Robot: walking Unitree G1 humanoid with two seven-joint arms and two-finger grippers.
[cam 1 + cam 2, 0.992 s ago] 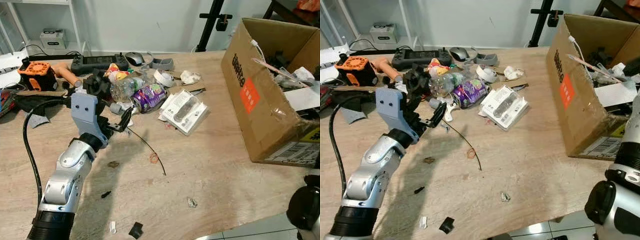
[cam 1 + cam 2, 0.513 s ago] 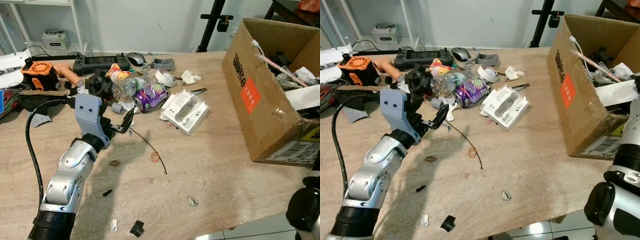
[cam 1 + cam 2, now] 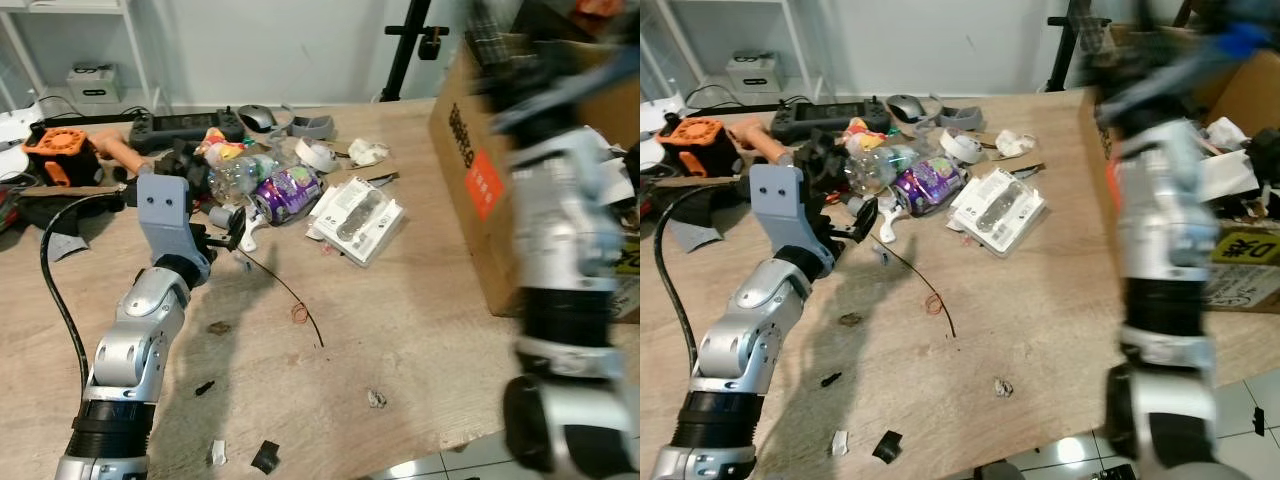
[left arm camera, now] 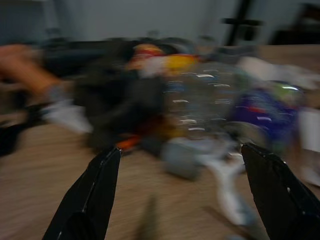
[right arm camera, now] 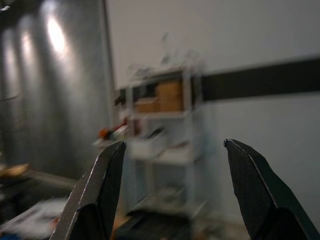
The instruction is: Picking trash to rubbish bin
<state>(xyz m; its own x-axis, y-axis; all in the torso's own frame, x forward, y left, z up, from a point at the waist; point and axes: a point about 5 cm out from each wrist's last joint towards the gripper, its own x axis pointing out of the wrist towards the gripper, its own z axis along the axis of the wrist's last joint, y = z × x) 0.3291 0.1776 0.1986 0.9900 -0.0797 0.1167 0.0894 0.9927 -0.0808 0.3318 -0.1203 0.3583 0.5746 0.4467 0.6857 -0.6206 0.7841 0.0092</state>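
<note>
On the far left of the wooden surface (image 3: 420, 300), an orange-and-black gadget (image 3: 55, 152) and a black controller (image 3: 185, 125), neither looking like trash. Just right of those, the left hand (image 3: 232, 228) low over the wood, fingers spread wide and empty, aimed at the heap; from its wrist camera, black fingertips (image 4: 102, 170) well apart, framing the blurred clutter. Ahead of it, touching one another in a pile: a clear plastic bottle (image 3: 232, 175), a purple can (image 3: 288, 188), a yellow-and-red wrapper (image 3: 222, 150). Just beyond, a roll of tape (image 3: 317, 153) and a crumpled white paper (image 3: 366, 152). Right of the can, an empty blister pack (image 3: 356, 213) lying flat. Nearer the front edge, a thin black wire (image 3: 285, 290) with a small orange rubber band (image 3: 298, 313) beside it, plus small scraps (image 3: 376, 399) well apart from the heap. Farther right, a raised, motion-blurred right arm in front of the cardboard box (image 3: 470, 170) serving as bin; right hand (image 5: 172, 150) pointed out at the room, fingers apart, gripping nothing. Inside the box, paper and odd bits already dumped. Judged from all this: partly done, bulk of the trash still out on the wood, next grab probably the bottle or the can, neither yet touched.
</note>
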